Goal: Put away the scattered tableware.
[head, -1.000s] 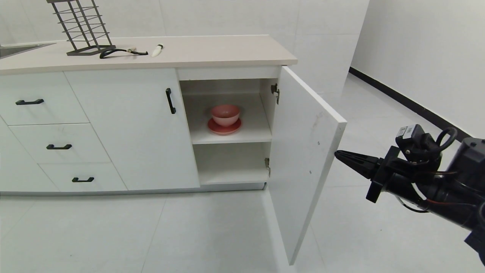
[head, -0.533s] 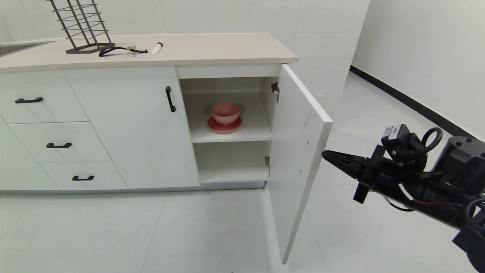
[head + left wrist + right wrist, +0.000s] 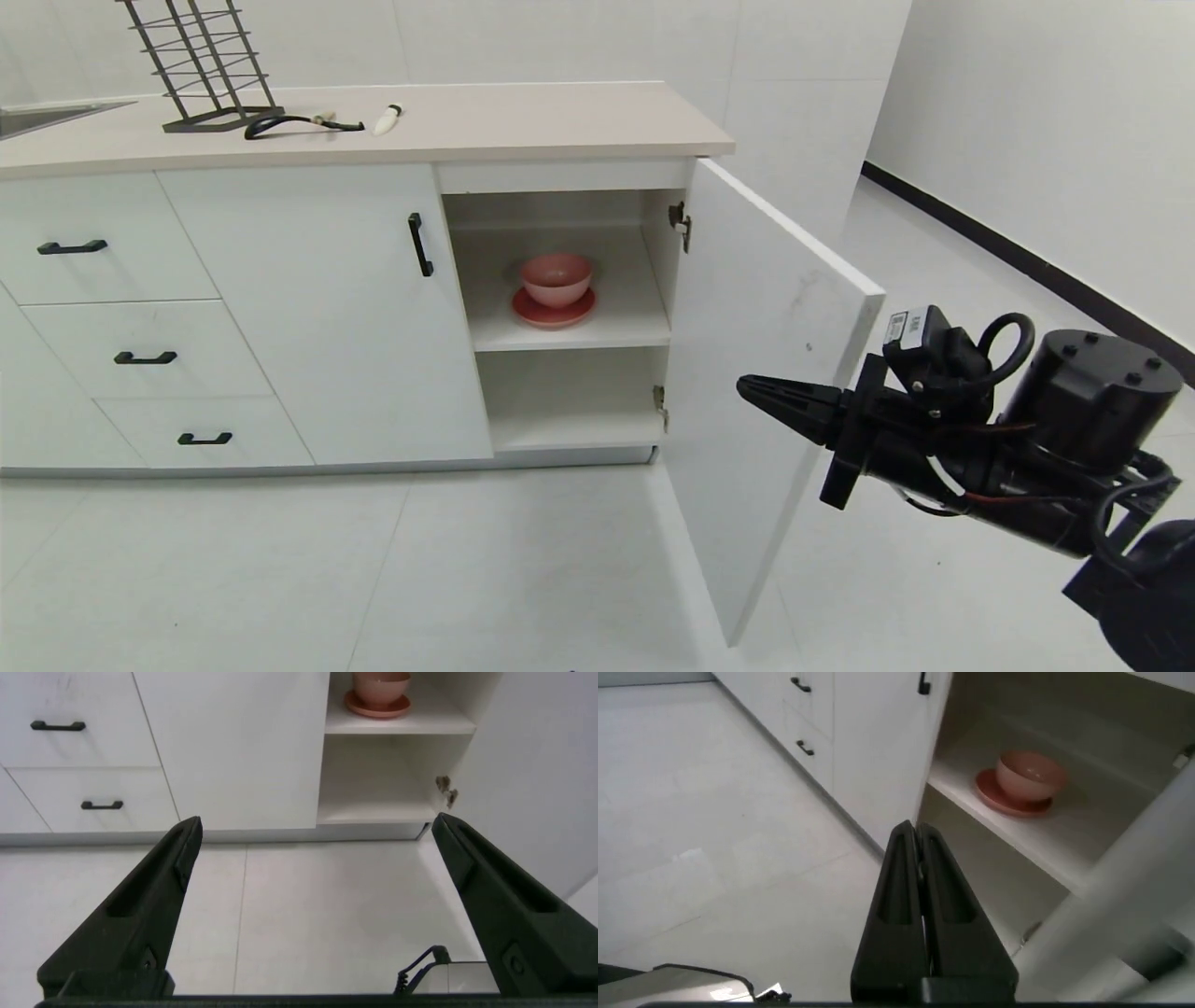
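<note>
**Right pincer point(image 3: 752, 387) at the open door point(image 3: 747, 271) of the cabinet point(image 3: 308, 308).** The pincer's fingers are pressed together and hold nothing.

- **Change:** Half a second ago the tip met the door's free edge. Now the tip overlaps the door's inner face, and that edge has swung farther from the opening than at either earlier instant. The surface point(image 3: 523, 121) keeps its place across the last two pictures, so door and arm moved, not the camera.
- **Tableware:** Beyond the tip, inside the cabinet, the bowl point(image 3: 555, 275) sits on the plate point(image 3: 549, 315) on the upper shelf point(image 3: 625, 329), both unmoved.
- **Left pincer point(image 3: 316, 821):** Its fingers are spread wide and empty, with the foot of the cabinet ahead of it.
- **Reading:** These dishes are already stowed, so shutting the door looks like the step in hand. The push on the edge seems to have slipped, leaving the right pincer on the inner side (no place to press a door shut from). It would probably have to draw back and come round to the outer face.
- **Other items:** A wire rack, a thin black thing and a small white one are on the surface, far beyond the pincer and above it.
</note>
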Motion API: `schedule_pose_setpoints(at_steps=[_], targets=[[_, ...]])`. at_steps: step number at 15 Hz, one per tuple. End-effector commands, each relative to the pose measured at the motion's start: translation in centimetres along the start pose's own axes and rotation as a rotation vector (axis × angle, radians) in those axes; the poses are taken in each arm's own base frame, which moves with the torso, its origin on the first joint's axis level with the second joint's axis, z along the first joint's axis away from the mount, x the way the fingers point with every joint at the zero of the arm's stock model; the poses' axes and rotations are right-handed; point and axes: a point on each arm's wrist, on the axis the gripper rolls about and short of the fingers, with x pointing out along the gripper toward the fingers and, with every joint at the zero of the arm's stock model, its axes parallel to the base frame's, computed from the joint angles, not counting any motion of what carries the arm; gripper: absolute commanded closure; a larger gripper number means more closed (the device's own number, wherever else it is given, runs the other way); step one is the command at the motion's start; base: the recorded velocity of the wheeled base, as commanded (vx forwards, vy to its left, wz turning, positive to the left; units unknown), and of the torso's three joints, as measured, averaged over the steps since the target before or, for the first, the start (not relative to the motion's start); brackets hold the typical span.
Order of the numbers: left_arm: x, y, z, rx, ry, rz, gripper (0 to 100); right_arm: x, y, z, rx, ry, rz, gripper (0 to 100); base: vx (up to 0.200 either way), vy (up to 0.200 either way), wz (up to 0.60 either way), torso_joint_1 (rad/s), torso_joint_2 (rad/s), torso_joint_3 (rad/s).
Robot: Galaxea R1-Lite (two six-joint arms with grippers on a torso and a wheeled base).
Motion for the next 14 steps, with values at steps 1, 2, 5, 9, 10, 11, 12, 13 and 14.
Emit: schedule_pose_setpoints(at_steps=[1, 2, 5, 9, 10, 11, 12, 13, 14], targets=[[0.0, 0.0, 0.0, 0.000, 0.001, 0.000, 0, 0.5, 0.2, -0.5, 0.008, 0.012, 0.017, 100, 0.000, 0.000, 0.00, 0.000, 0.00, 0.000], [0.0, 0.0, 0.0, 0.000, 0.001, 0.000, 0, 0.1, 0.6, -1.1, 0.022, 0.039, 0.022, 100, 0.000, 0.000, 0.00, 0.000, 0.00, 0.000], [0.0, 0.0, 0.0, 0.000, 0.001, 0.000, 0, -4.3, 2.4, -4.3, 0.116, 0.217, 0.009, 100, 0.000, 0.000, 0.00, 0.000, 0.00, 0.000], [0.0, 0.0, 0.0, 0.000, 0.001, 0.000, 0, -12.3, 0.9, -4.9, 0.203, 0.351, -0.363, 100, 0.000, 0.000, 0.00, 0.000, 0.00, 0.000], [0.0, 0.0, 0.0, 0.000, 0.001, 0.000, 0, -14.3, -1.2, -4.9, 0.219, 0.357, -0.524, 100, 0.000, 0.000, 0.00, 0.000, 0.00, 0.000], [0.0, 0.0, 0.0, 0.000, 0.001, 0.000, 0, -14.7, -3.1, -4.4, 0.191, 0.329, -0.600, 100, 0.000, 0.000, 0.00, 0.000, 0.00, 0.000], [0.0, 0.0, 0.0, 0.000, 0.001, 0.000, 0, -14.6, -4.4, -3.9, 0.164, 0.304, -0.632, 100, 0.000, 0.000, 0.00, 0.000, 0.00, 0.000], [0.0, 0.0, 0.0, 0.000, 0.001, 0.000, 0, -13.9, -7.0, -2.7, 0.105, 0.233, -0.664, 100, 0.000, 0.000, 0.00, 0.000, 0.00, 0.000], [0.0, 0.0, 0.0, 0.000, 0.001, 0.000, 0, -12.3, -9.9, -1.0, 0.018, 0.127, -0.667, 100, 0.000, 0.000, 0.00, 0.000, 0.00, 0.000]])
